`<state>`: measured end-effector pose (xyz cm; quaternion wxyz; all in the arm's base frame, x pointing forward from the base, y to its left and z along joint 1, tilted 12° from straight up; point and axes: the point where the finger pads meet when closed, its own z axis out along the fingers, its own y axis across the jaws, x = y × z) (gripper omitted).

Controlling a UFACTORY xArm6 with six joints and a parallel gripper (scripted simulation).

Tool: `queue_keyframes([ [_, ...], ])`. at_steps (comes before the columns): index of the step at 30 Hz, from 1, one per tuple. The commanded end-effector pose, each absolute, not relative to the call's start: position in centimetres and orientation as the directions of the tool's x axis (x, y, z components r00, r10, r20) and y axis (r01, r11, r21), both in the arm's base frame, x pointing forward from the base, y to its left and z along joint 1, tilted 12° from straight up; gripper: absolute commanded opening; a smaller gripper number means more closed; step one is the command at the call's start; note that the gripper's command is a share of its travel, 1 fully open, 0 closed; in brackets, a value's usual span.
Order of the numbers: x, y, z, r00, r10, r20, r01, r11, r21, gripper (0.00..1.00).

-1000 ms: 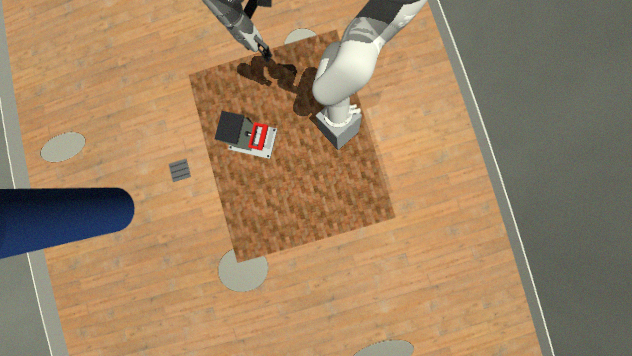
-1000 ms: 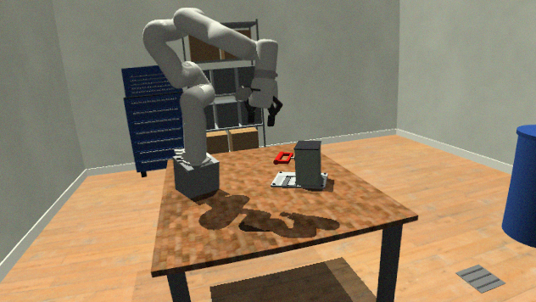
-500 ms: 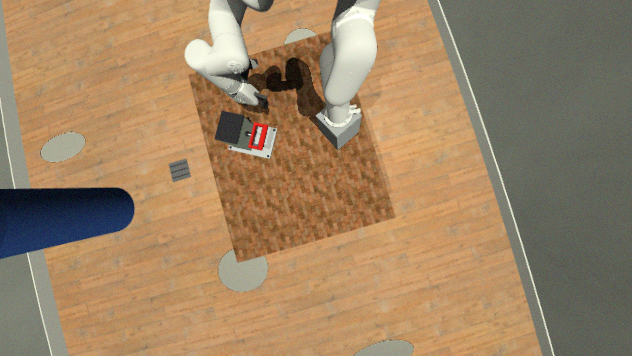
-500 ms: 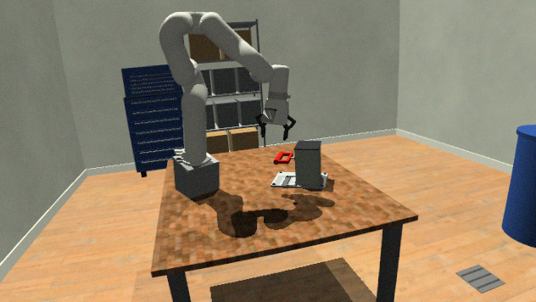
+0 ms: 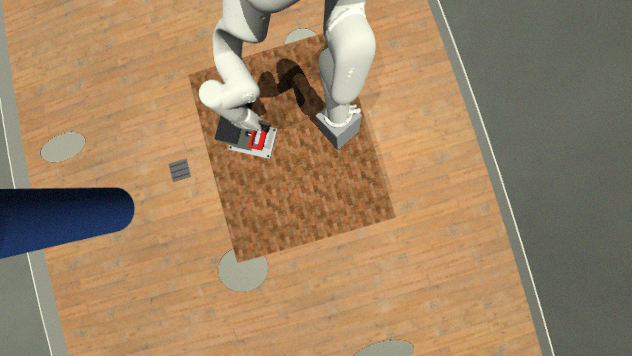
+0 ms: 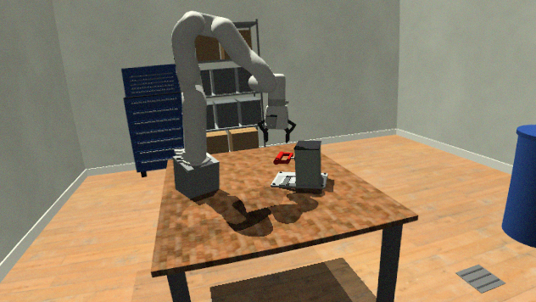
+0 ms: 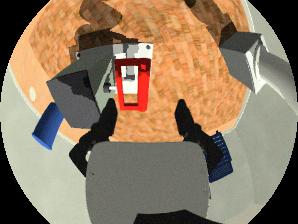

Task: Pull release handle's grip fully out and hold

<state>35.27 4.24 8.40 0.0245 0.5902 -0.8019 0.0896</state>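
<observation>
The release handle's red grip (image 6: 281,157) sticks out level from its dark grey housing (image 6: 308,170), which stands on a light baseplate (image 6: 285,180) on the wooden table. The grip also shows from above in the top view (image 5: 257,139) and in the wrist view (image 7: 131,86), as a red rectangular loop. My gripper (image 6: 277,131) hangs open and empty in the air above the grip, apart from it. In the wrist view the two dark fingers straddle the space just below the red loop. The fingers touch nothing.
The arm's grey base block (image 6: 196,176) stands on the table's far left. A blue cabinet (image 6: 152,114) and shelves with boxes (image 6: 231,106) stand behind the table. A blue barrel (image 6: 522,184) stands on the floor at the right.
</observation>
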Motion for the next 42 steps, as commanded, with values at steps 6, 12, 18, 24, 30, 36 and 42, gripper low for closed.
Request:
queue_keyframes([
  [6, 35.84, 5.54, 8.13, -0.330, -0.935, 0.126, -0.938, 0.310, -0.158, 1.00],
  [12, 35.92, 5.86, 8.06, -0.336, -0.934, 0.120, -0.934, 0.315, -0.166, 1.00],
  [18, 35.93, 5.87, 8.06, -0.337, -0.934, 0.120, -0.934, 0.315, -0.167, 0.00],
  [24, 35.93, 5.87, 8.06, -0.337, -0.934, 0.120, -0.934, 0.315, -0.167, 0.00],
  [30, 35.93, 5.87, 8.06, -0.337, -0.934, 0.120, -0.934, 0.315, -0.167, 0.00],
  [36, 35.93, 5.87, 8.06, -0.337, -0.934, 0.120, -0.934, 0.315, -0.167, 0.00],
  [42, 35.93, 5.87, 8.06, -0.337, -0.934, 0.120, -0.934, 0.315, -0.167, 0.00],
])
